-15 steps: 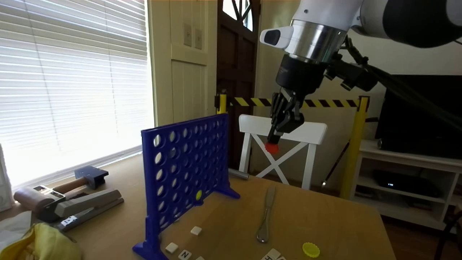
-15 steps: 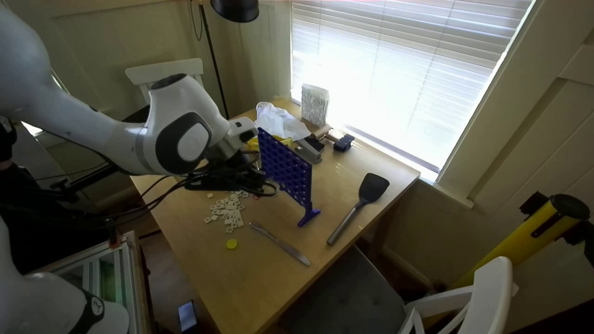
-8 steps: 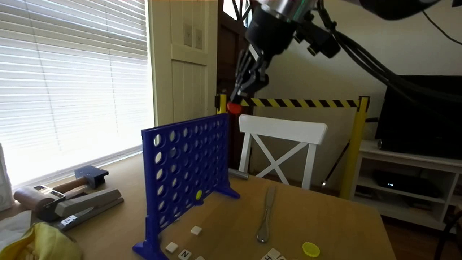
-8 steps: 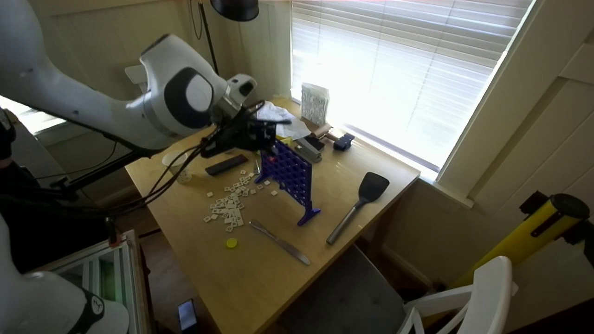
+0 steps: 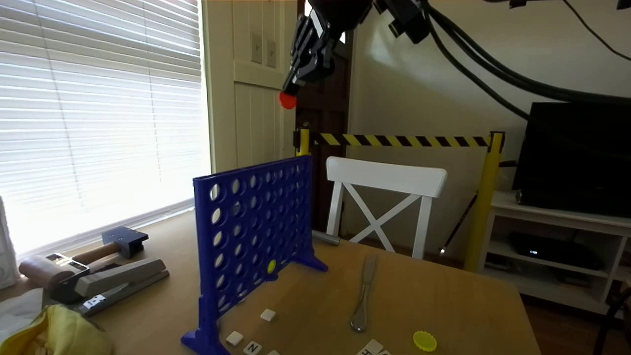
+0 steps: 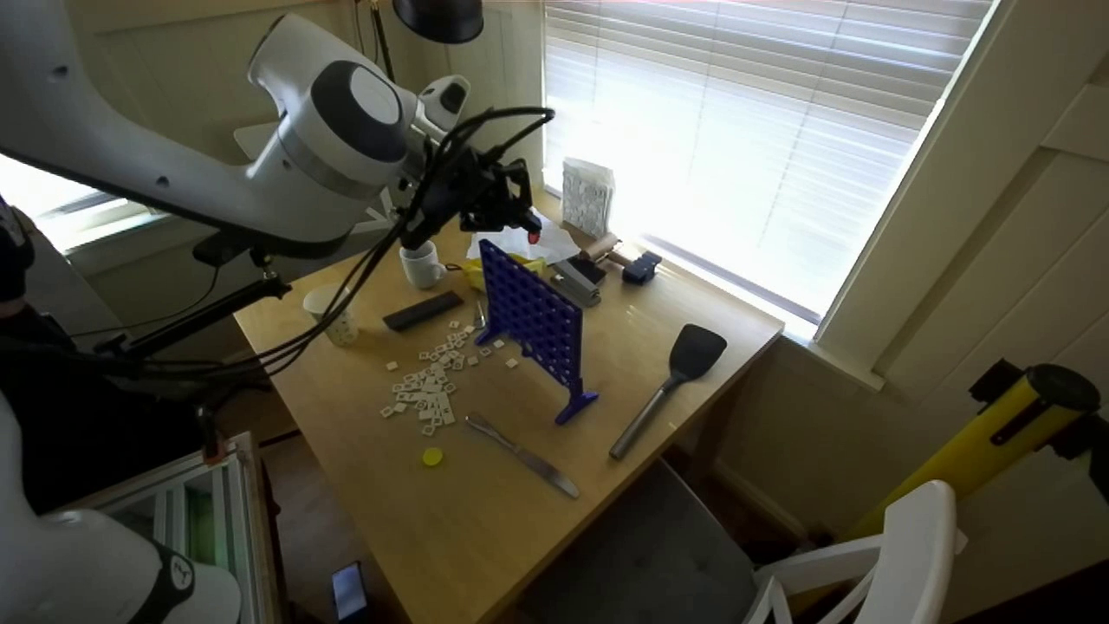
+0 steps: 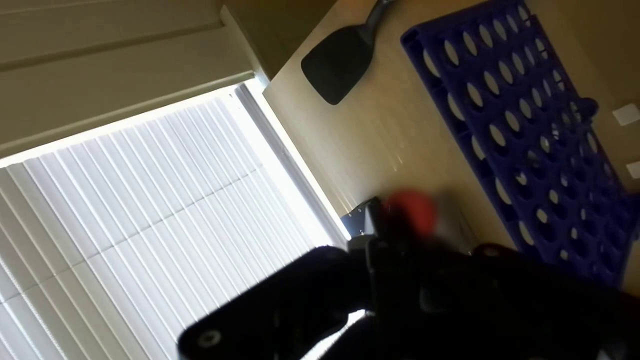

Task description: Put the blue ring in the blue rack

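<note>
The gripper (image 5: 291, 88) pinches the red token (image 5: 287, 100), high and clear of the blue rack (image 5: 255, 229); the wrist view blurs that token, perhaps part-hidden, and one letter tile (image 5: 252, 347) reads N!

Robot: 1 arm (image 6: 217, 199) and 1 gripper (image 5: 291, 89). Furniture: 1 table (image 6: 468, 529) and 2 white chairs (image 6: 901, 555), 1 of the chairs partly hidden behind the arm. Game set: 1 blue rack (image 5: 205, 246), 1 red token (image 5: 287, 101) and 2 yellow discs (image 5: 425, 341), of which 1 shows at the rack and 1 on the table. White tiles (image 6: 446, 407): scattered and overlapping, too small for an exact count. Utensils and tools: 1 knife (image 6: 524, 452), 1 spatula (image 6: 693, 357), 1 mug (image 6: 422, 267), 1 patterned cup (image 6: 344, 331), 1 stapler (image 5: 123, 277), 1 black bar (image 6: 423, 310). Barrier, in an exterior view: 2 yellow posts (image 5: 486, 197) and 1 striped band (image 5: 394, 141). Also shown: 1 phone (image 6: 350, 591) and 1 floor lamp (image 6: 440, 19).
</note>
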{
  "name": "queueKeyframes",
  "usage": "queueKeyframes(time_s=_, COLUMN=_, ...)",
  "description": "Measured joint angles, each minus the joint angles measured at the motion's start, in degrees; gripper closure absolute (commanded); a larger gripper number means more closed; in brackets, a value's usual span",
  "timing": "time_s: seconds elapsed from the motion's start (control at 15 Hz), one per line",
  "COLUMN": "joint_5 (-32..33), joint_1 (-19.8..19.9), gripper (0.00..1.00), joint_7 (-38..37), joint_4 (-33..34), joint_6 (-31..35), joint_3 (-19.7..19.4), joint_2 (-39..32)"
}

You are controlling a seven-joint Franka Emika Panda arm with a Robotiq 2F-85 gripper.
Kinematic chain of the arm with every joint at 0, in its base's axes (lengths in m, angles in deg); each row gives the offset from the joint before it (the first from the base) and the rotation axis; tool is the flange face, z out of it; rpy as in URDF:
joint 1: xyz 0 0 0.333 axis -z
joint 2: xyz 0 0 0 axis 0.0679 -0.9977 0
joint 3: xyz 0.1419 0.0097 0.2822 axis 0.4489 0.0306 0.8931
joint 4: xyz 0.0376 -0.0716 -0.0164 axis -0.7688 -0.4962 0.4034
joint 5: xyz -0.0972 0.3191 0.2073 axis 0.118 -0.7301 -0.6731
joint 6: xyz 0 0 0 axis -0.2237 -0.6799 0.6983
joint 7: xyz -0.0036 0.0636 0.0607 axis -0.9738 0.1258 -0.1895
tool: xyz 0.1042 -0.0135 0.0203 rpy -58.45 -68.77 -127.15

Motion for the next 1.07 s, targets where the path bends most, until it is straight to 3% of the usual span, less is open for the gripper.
queueKeyframes(time_s=0.2, joint_5=0.7, joint_1=0.0, gripper=0.99, joint_7=0.0, joint_4=0.0, joint_6=-0.6, joint_3=0.0, joint_2=0.0)
queueKeyframes(time_s=0.4, joint_5=6.4, joint_1=0.8, gripper=0.99, joint_7=-0.3, joint_4=0.4, joint_6=-1.2, joint_3=0.0, joint_2=0.0)
queueKeyframes(time_s=0.67, joint_5=18.0, joint_1=2.0, gripper=0.99, joint_7=-3.3, joint_4=0.4, joint_6=0.0, joint_3=0.0, joint_2=0.0)
queueKeyframes(time_s=1.07, joint_5=35.4, joint_1=2.3, gripper=0.99, joint_7=-14.7, joint_4=0.5, joint_6=4.1, joint_3=-0.1, joint_2=-0.9)
